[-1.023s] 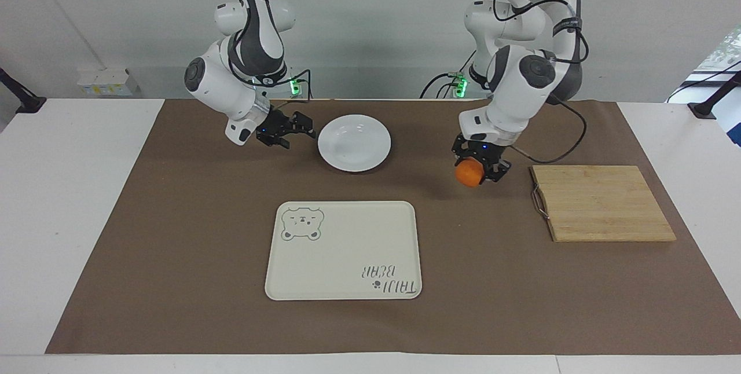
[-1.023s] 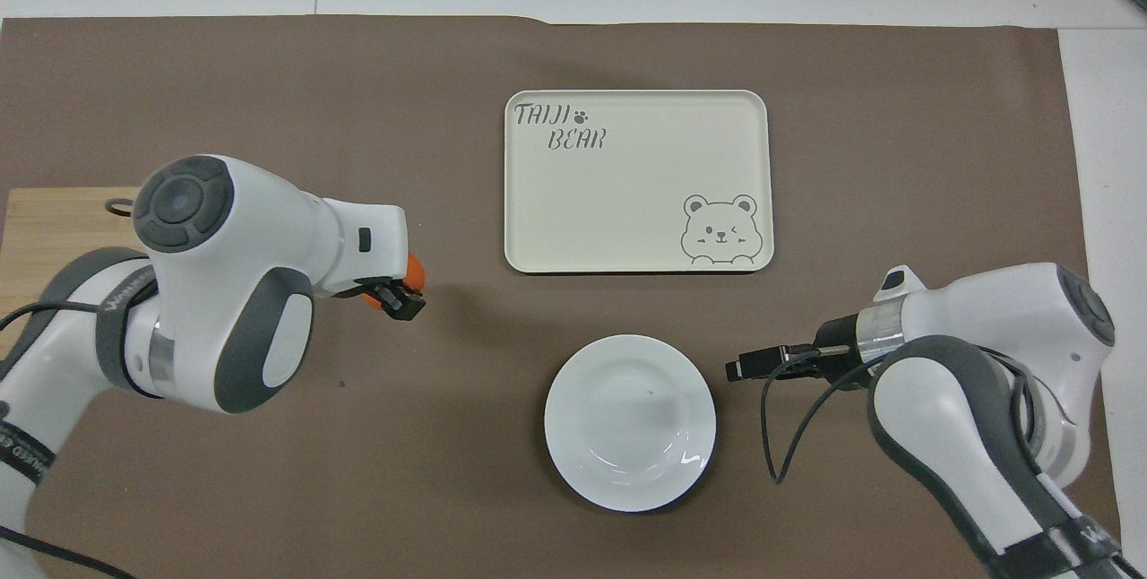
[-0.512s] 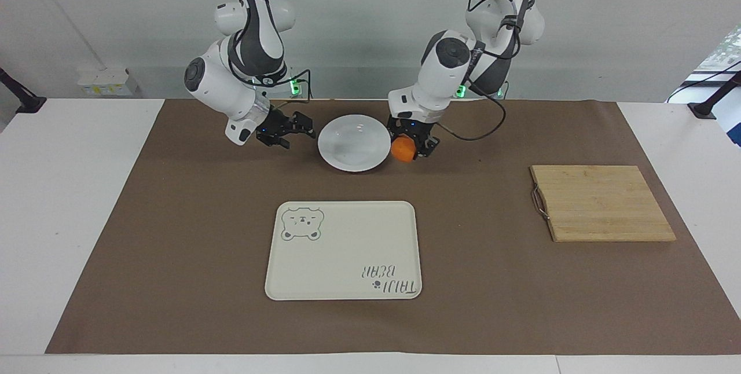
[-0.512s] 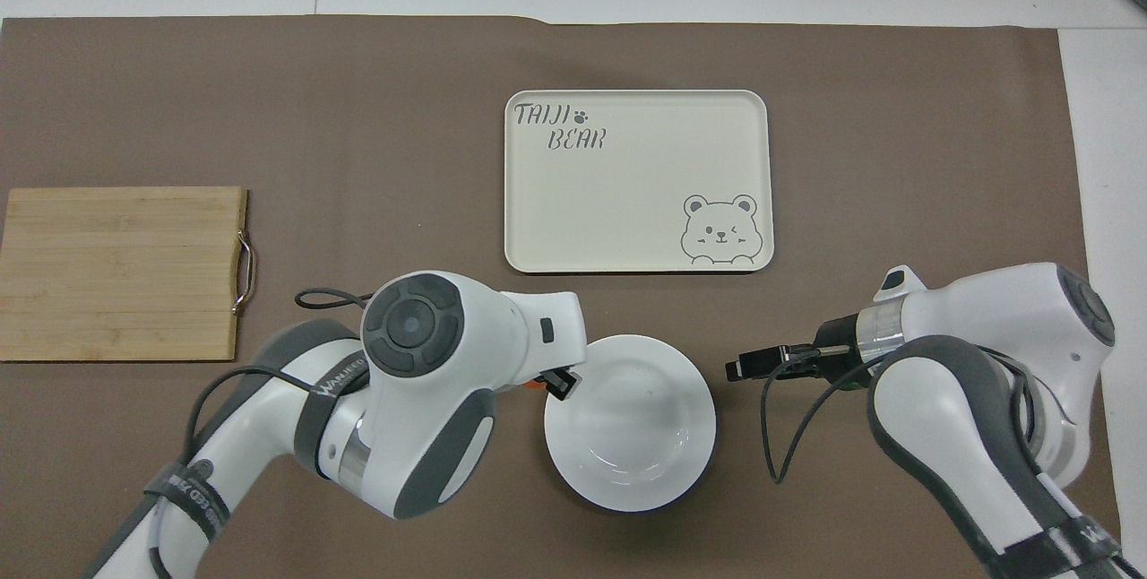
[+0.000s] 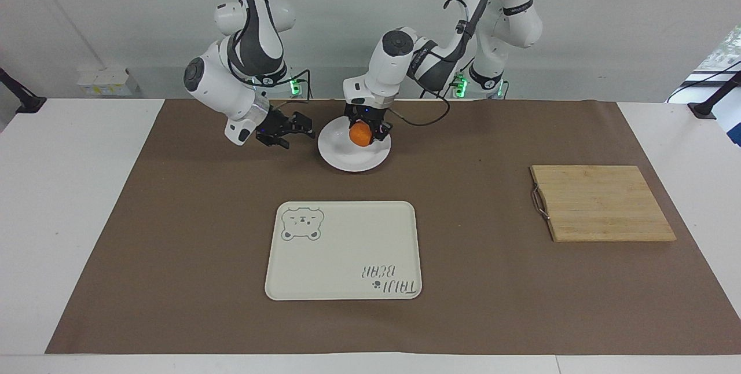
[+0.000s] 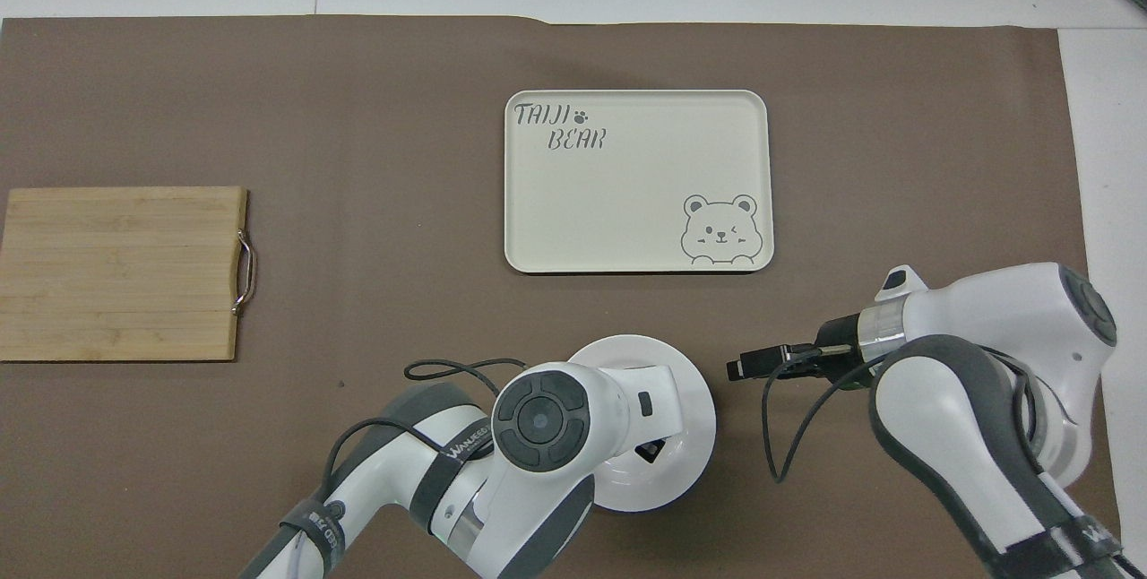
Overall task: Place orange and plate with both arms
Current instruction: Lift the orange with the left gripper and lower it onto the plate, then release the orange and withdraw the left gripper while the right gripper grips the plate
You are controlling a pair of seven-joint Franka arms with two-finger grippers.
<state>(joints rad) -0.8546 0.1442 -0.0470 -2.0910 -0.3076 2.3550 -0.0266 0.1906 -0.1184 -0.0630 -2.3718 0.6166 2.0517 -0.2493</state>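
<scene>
Two arms work at the brown mat, and the biggest change from half a second ago belongs to the left gripper (image 5: pixel 363 131): it was just beside the plate's rim toward the left arm's end of the table, and it now hangs over the plate (image 5: pixel 347 157), a little above centre in the facing frame. Its fingers are clamped on the orange (image 5: pixel 360 135), which sits low between them above the dish; whether the fruit touches the plate cannot be told. In the overhead frame the left arm's wrist covers most of the plate (image 6: pixel 694 382) at lower centre, and the orange is hidden there. The right gripper (image 5: pixel 294 129) stays where it was, just beside the plate's rim toward the right arm's end, upper left of centre in the facing frame, its fingers spread apart and holding nothing. The orange is round, with no long axis or heading to tell; the plate lies flat, rim up. Counted: one orange, one plate, one cream tray (image 5: pixel 341 258) with a bear drawing at lower centre, farther from the robots than the plate, and one wooden board (image 5: pixel 602 203) at the right of the facing frame, neither moved.
</scene>
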